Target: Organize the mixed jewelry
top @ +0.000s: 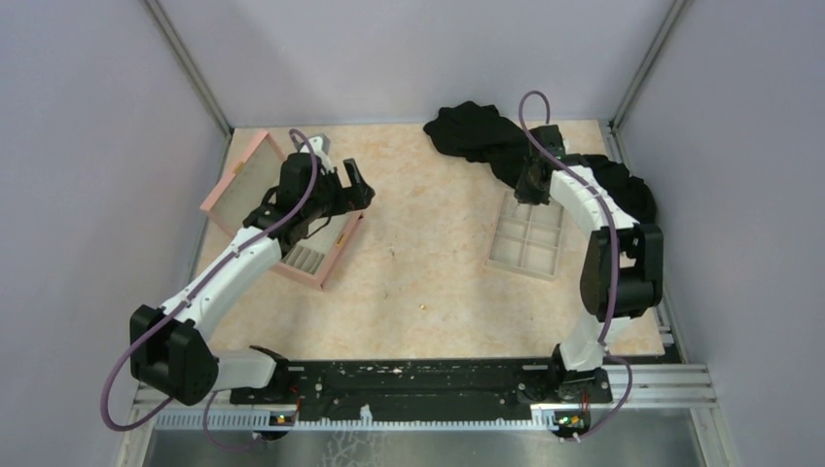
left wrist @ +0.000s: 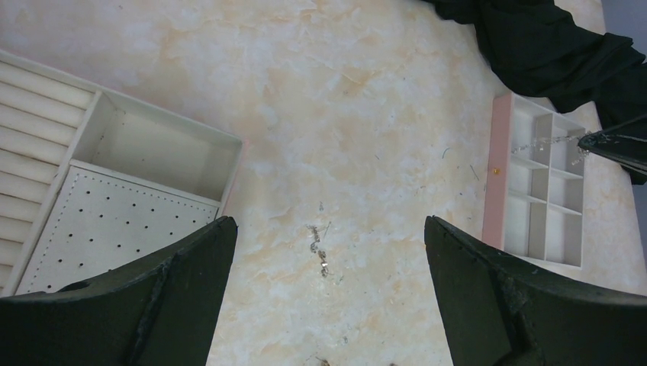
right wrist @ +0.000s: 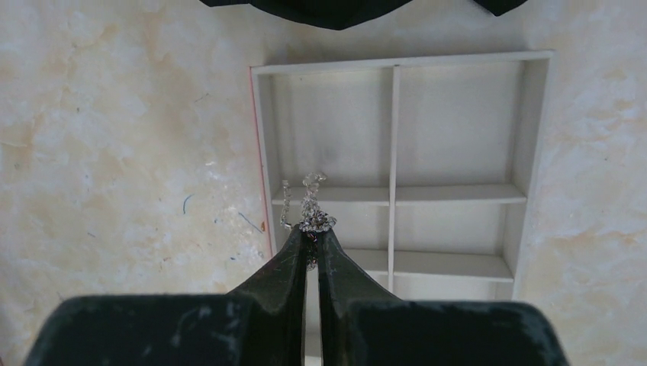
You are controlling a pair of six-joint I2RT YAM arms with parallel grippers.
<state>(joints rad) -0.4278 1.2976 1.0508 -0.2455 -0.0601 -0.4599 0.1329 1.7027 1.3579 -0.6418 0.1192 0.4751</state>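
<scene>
My right gripper [right wrist: 313, 232] is shut on a silvery chain with a sparkly cluster [right wrist: 311, 207], holding it above the left compartments of the beige compartment tray [right wrist: 394, 122]. From the left wrist view the same chain [left wrist: 543, 142] dangles from the right fingertips [left wrist: 610, 143] over that tray [left wrist: 500, 164]. My left gripper [left wrist: 328, 221] hangs open over bare table, and a small silvery chain tangle [left wrist: 319, 248] lies on the table between its fingers. From above, the left gripper [top: 354, 187] is beside the pink box [top: 255, 156]. A tiny gold piece [top: 424, 306] lies mid-table.
The open pink box has a ribbed ring section [left wrist: 34, 114], an empty well [left wrist: 156, 145] and a perforated panel [left wrist: 114, 225]. A black cloth [top: 477, 131] is heaped at the back right, behind the tray [top: 526, 251]. Grey walls enclose the table.
</scene>
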